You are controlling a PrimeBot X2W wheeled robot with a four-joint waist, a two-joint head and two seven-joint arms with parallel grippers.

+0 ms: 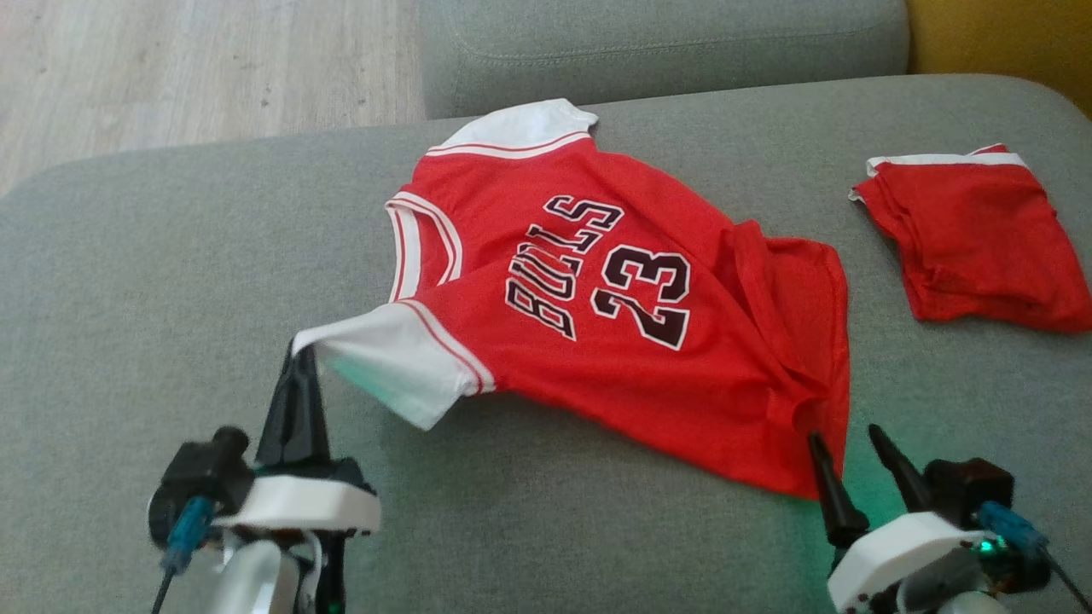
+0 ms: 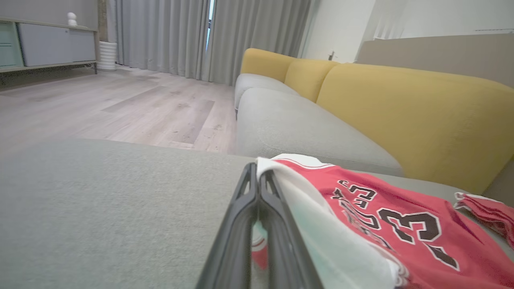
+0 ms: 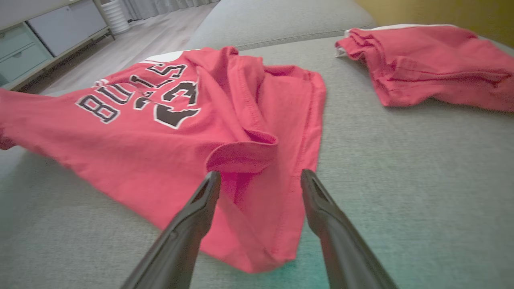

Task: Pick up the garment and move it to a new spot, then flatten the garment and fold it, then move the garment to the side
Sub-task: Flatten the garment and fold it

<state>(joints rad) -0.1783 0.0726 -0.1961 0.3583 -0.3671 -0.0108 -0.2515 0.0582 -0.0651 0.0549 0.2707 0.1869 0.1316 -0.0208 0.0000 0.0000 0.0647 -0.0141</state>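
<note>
1. Head view: found the left claw [image 1: 297, 348] clenched on the tip of the white sleeve [image 1: 388, 362] of the red jersey [image 1: 614, 341], with that tip raised just off the grey cushion [image 1: 153, 281]. Found the right claw [image 1: 846, 437] released, with fingers spread either side of the hem corner. Saw the rest of the jersey lying beyond both claws, rumpled near the right one, and red shorts [image 1: 972, 247] well apart, beyond and to the right of the right claw.
2. Left wrist view: showed the left claw [image 2: 257, 170] pinched flat on the sleeve [image 2: 321, 237], with cloth draped off its right side, a detail too small in the head view. Judged the bite thin; best lifted slowly.
3. Right wrist view: showed the right claw [image 3: 260, 176] parted, with a curled fold [image 3: 241, 154] of hem just past the tips, hard to read from the head. Judged it best to push in over that doubled edge, close on both layers, then raise level with the left claw to hang the jersey evenly.
</note>
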